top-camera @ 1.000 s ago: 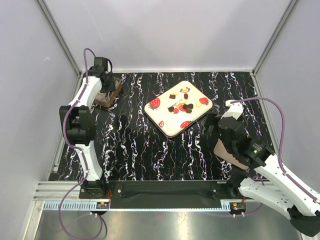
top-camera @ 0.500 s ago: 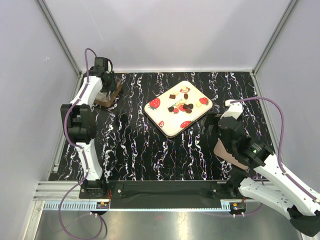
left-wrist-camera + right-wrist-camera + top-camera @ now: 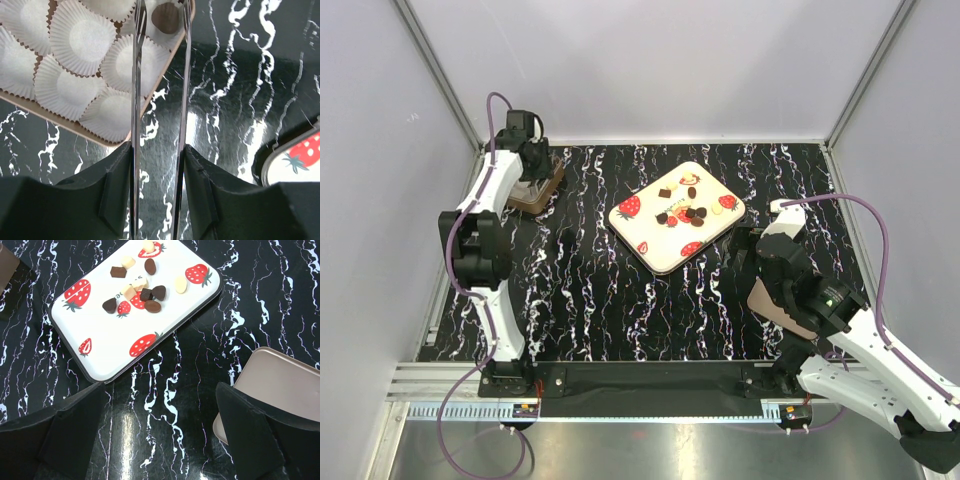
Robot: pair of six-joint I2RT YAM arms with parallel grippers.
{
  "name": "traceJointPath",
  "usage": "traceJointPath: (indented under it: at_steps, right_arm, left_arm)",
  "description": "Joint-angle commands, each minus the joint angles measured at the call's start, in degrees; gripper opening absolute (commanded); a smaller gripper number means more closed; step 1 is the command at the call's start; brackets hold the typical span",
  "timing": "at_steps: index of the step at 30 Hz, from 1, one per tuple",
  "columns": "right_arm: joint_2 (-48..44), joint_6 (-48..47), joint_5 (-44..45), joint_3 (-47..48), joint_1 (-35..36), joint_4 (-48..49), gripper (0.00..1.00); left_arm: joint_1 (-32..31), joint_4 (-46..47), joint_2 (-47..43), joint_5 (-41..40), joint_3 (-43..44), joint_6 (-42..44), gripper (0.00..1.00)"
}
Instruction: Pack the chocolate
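Observation:
The chocolate (image 3: 682, 213) lies as several small dark, tan and cream pieces on a white strawberry-print tray (image 3: 650, 250) at mid table, and shows in the right wrist view (image 3: 145, 292). My left gripper (image 3: 530, 170) hangs over the brown box (image 3: 542, 193) of white paper cups at the back left. In the left wrist view its long metal fingers (image 3: 137, 75) stand apart around one dark round chocolate (image 3: 165, 19) lying in a corner cup, not touching it. My right gripper (image 3: 755, 255) is open and empty (image 3: 157, 405), high over the table beside the tray (image 3: 100, 360).
A pink-tan lid (image 3: 780, 300) lies at the right under my right arm and shows beside the right finger (image 3: 285, 385). The box's other cups (image 3: 82, 40) are empty. The box rim (image 3: 60, 122) sits near the left wall. White walls enclose the black marbled table.
My left gripper has shifted slightly over the box corner. The right arm, tray and lid have not moved.

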Motion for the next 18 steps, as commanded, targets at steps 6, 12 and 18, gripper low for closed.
traceJointPath:
  at_steps: [6, 12, 18]
  right_arm:
    - [-1.0, 3.4, -1.3, 2.2, 0.1, -1.0, 1.0]
    - [-2.1, 5.9, -3.3, 2.3, 0.1, -2.7, 1.0]
    - [-3.9, 6.5, -3.6, 2.1, 0.0, -3.7, 1.0]
  left_arm:
    - [-7.2, -0.8, -13.9, 2.7, -1.3, 2.0, 0.47]
    - [-18.0, 2.0, -22.0, 1.7, -11.4, 0.9, 0.47]
    - [-25.5, 8.9, -26.6, 3.5, -20.1, 1.0, 0.47]
